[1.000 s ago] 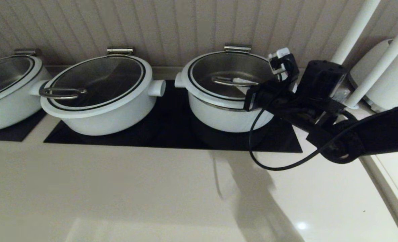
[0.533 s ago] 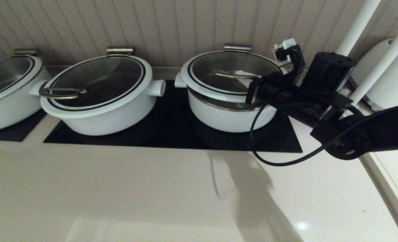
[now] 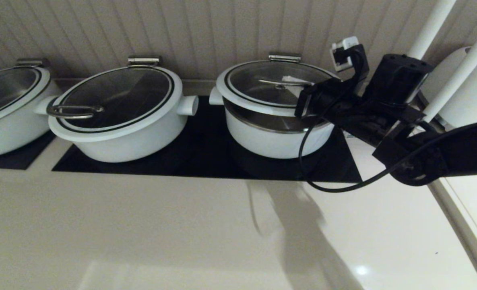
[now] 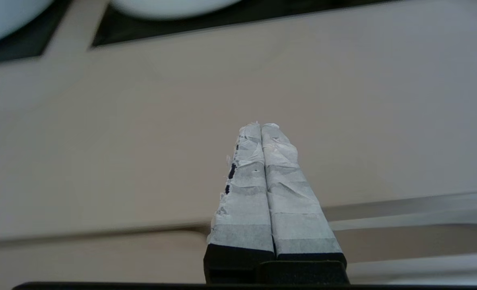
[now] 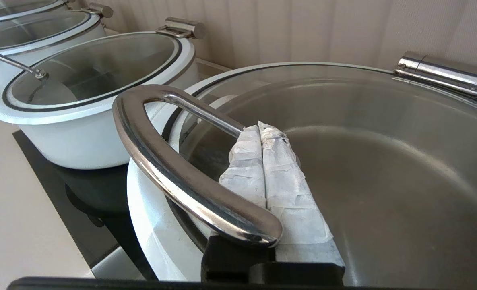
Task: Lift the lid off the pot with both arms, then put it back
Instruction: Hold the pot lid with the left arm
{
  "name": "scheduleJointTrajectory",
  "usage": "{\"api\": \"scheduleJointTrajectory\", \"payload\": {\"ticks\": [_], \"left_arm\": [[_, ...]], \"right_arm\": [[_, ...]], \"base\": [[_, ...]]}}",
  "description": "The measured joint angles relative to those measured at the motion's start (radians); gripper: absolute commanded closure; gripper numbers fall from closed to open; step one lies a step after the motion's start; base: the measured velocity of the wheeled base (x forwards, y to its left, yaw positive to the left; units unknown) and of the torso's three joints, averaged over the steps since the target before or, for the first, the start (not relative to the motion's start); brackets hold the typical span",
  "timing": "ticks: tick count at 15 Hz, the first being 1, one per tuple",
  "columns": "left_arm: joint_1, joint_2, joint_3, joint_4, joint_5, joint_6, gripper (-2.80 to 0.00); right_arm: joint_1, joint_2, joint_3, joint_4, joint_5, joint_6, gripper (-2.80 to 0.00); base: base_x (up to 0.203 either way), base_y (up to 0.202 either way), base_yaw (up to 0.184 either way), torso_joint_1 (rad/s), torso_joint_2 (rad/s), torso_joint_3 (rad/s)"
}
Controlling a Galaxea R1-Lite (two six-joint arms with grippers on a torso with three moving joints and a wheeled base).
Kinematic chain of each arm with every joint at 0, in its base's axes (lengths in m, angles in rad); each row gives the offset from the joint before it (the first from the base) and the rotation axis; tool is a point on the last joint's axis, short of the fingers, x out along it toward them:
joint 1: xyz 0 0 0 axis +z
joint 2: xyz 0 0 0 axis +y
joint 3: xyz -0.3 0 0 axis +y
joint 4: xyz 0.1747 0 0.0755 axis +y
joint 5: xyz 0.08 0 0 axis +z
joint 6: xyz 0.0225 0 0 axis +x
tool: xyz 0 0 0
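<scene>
I see the right tool (image 5: 262,133) pressed together under the lid (image 3: 276,86) handle, front edge raised off the pot (image 3: 276,137); left tool (image 4: 261,129) closed, at the surface's (image 3: 182,225) 6 o'clock.

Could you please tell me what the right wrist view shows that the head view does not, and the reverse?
Only the right wrist view: the right claw, its taped fingers pressed together, is hooked under the steel loop handle. Only the head view: the round glass lid is raised at the front off the deep white pot, steel lining exposed. Both: that pot, its lid, the wider white pot beside it. The left claw appears in neither.
</scene>
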Motion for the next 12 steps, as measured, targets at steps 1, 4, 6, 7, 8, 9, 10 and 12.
{"api": "scheduleJointTrajectory", "payload": {"ticks": [1, 4, 6, 7, 8, 9, 10, 12], "left_arm": [[0.000, 0.018, -0.022, -0.002, -0.039, -0.001, 0.00], [0.000, 0.121, -0.115, -0.010, -0.152, 0.001, 0.00], [0.000, 0.208, -0.185, -0.023, -0.215, 0.004, 0.00], [0.000, 0.259, -0.214, -0.048, -0.241, 0.005, 0.00], [0.000, 0.313, -0.239, -0.080, -0.258, 0.005, 0.00], [0.000, 0.377, -0.265, -0.127, -0.269, 0.004, 0.00], [-0.001, 0.444, -0.291, -0.177, -0.274, 0.005, 0.00], [-0.023, 0.577, -0.344, -0.282, -0.281, 0.006, 0.00]], "right_arm": [[0.000, 0.000, 0.000, 0.000, 0.000, 0.000, 0.00], [0.000, -0.002, -0.001, 0.001, 0.000, 0.000, 0.00], [0.000, -0.003, -0.001, -0.001, 0.001, 0.000, 0.00], [0.000, -0.003, -0.001, -0.001, 0.001, 0.000, 0.00], [-0.001, -0.004, -0.001, -0.002, 0.000, 0.000, 0.00], [-0.001, -0.004, -0.001, -0.001, 0.001, 0.000, 0.00], [-0.002, -0.005, -0.001, -0.001, 0.001, 0.000, 0.00], [-0.002, -0.007, -0.001, -0.001, 0.001, 0.000, 0.00]], "base": [[0.000, 0.000, 0.000, 0.000, 0.00, 0.000], [0.000, 0.000, 0.000, 0.000, 0.00, 0.000], [0.000, 0.000, 0.000, 0.000, 0.00, 0.000], [0.000, 0.000, 0.000, 0.000, 0.00, 0.000], [0.000, 0.000, 0.000, 0.000, 0.00, 0.000], [0.000, 0.000, 0.000, 0.000, 0.00, 0.000], [0.000, 0.000, 0.000, 0.000, 0.00, 0.000], [0.000, 0.000, 0.000, 0.000, 0.00, 0.000]]}}
